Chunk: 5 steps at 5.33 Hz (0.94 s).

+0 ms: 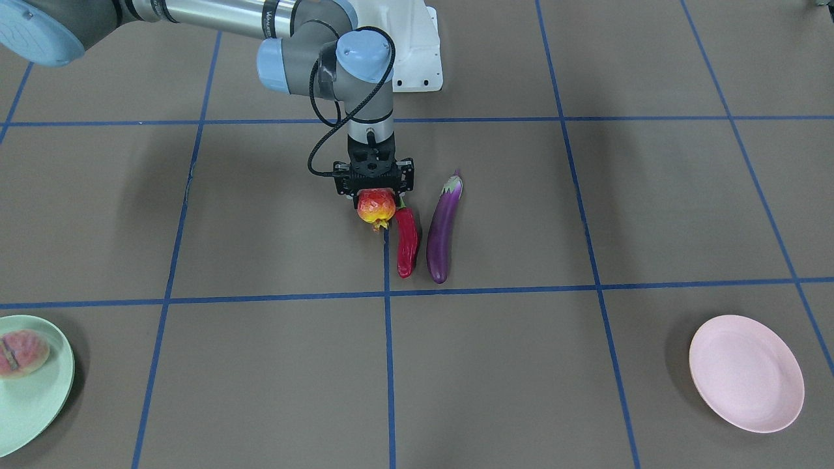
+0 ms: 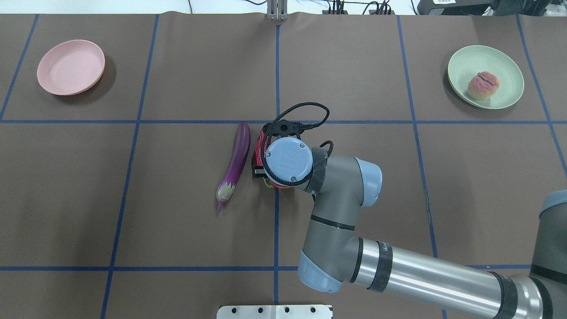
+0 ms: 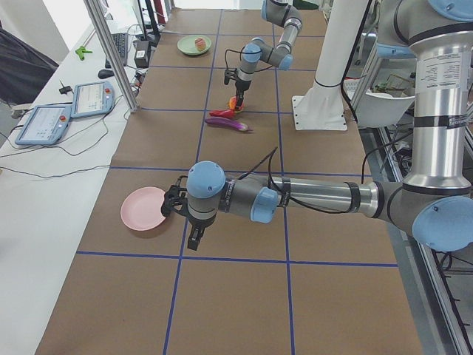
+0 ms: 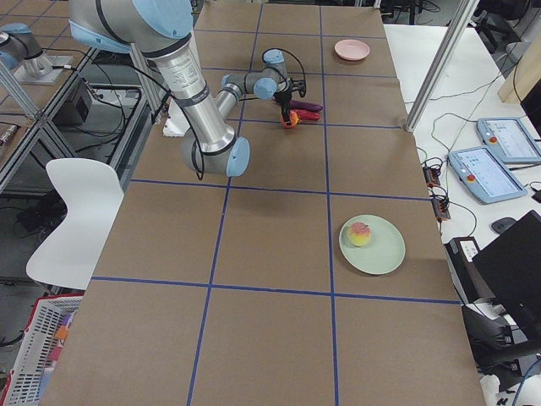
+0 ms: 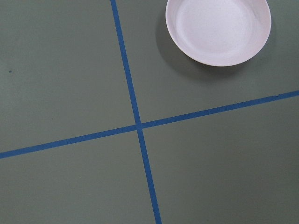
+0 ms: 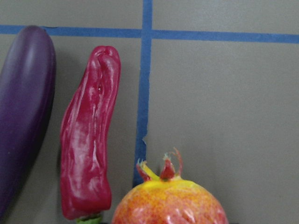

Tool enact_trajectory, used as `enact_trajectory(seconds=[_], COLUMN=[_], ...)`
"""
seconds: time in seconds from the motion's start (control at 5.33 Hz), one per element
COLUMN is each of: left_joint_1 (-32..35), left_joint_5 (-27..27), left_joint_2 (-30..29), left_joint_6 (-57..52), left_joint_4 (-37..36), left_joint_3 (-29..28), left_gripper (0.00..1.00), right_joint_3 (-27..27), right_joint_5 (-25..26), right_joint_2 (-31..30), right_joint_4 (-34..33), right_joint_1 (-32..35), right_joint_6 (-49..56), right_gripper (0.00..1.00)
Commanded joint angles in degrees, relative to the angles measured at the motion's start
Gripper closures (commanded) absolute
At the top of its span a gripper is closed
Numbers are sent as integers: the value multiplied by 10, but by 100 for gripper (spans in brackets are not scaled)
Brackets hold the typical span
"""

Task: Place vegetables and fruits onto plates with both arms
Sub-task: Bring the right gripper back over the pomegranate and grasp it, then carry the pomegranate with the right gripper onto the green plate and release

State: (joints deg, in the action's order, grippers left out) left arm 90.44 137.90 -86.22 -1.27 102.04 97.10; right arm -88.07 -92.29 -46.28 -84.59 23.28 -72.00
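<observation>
right hand (image 1: 376,194) gripping bumpy fruit (image 1: 376,208) — chili (image 1: 407,242), eggplant (image 1: 444,228) beside, peach (image 1: 23,353) on green plate (image 1: 62,384)

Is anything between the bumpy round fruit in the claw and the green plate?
Nothing visible. Only bare table lies between the bumpy fruit in the right gripper and the green plate; chili and eggplant lie the opposite way.

The bumpy red-and-yellow fruit (image 1: 376,210) is clamped in the right gripper (image 1: 374,194), just beside a wrinkled red chili (image 1: 407,242) and a long purple eggplant (image 1: 443,229) lying parallel. The pink peach (image 2: 483,86) rests on the green plate (image 2: 463,64), the pink plate (image 2: 71,66) well apart.
</observation>
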Motion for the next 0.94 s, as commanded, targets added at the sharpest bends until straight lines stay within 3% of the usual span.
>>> enact_trajectory(seconds=[0.0, 0.38, 0.75], left_joint_1=[0, 0, -3], left_joint_5=[0, 0, 0], left_joint_2=[0, -2, -4], left_joint_6=[0, 0, 0], left_joint_4=[0, 0, 1], left_joint_3=[0, 0, 0], left_gripper=[0, 0, 0], right_joint_3=[-10, 1, 58], right_joint_5=[-76, -195, -322], right_joint_2=[-3, -38, -66], right_joint_4=[0, 3, 6], right_joint_1=[81, 237, 384], right_joint_6=[77, 269, 460], right_gripper=[100, 100, 100])
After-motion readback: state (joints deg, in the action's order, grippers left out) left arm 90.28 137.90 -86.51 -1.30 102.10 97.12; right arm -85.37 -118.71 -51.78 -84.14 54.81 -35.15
